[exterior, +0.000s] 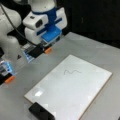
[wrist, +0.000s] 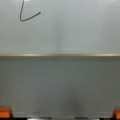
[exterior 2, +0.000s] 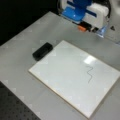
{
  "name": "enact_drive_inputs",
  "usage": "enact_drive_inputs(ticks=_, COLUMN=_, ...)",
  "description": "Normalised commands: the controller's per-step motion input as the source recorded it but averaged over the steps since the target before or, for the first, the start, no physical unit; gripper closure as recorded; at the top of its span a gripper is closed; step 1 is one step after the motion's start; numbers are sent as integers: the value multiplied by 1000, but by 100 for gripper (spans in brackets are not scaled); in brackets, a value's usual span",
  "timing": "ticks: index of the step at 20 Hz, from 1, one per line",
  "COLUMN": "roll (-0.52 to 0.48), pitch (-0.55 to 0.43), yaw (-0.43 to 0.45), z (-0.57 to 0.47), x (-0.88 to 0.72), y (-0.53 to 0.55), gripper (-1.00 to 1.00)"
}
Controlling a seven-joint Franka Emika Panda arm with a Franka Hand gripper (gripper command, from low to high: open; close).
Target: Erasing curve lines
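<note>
White surface: the whiteboard (exterior: 75, 92) lies flat on the grey table (exterior: 100, 50), its thin wood-coloured edge showing in both front views; flat placement leaves the whole face open to a wipe from above.
Curve lines: 1 thin dark squiggle (exterior: 72, 72) drawn on the board, toward the side nearer the arm; intact, no smear showing. In a front view it sits toward the right (exterior 2: 89, 74); in the wrist view only 1 hooked end (wrist: 26, 15) shows at top left.
Eraser: a black block (exterior 2: 42, 51) resting on the table just beside the middle of the board's short edge, off the white face and well apart from the squiggle; not held.
Gripper: white and blue, orange-tipped (exterior: 41, 50), hovering above bare table just beyond the board's edge, well apart from the eraser. Fingers: spread wide, the 2 orange tips at opposite bottom corners of the wrist view (wrist: 5, 113), nothing between them.
Glare: 1 bright spot on the board (exterior: 38, 93), reflection only, not ink.
Work standing: apparently no erasing begun.
</note>
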Motion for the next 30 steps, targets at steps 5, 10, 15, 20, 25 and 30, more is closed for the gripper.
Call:
enact_drive_inputs(ticks=5, roll=-6, pitch=74, yaw=101, z=16, x=31, y=-43, gripper=-100)
enact_drive_inputs(ticks=10, roll=-33, pitch=71, yaw=95, z=-14, x=89, y=-194, gripper=-100)
enact_drive_inputs(ticks=15, roll=-80, pitch=59, yaw=86, z=-32, x=145, y=-295, gripper=-100)
enact_drive_inputs(ticks=20, roll=-66, pitch=54, yaw=140, z=10, x=204, y=-388, gripper=-100)
enact_drive_inputs(ticks=25, roll=-83, pitch=94, yaw=161, z=36, x=267, y=-500, gripper=-100)
enact_drive_inputs(ticks=30, roll=-62, pitch=143, yaw=174, z=61, x=313, y=-558, gripper=-100)
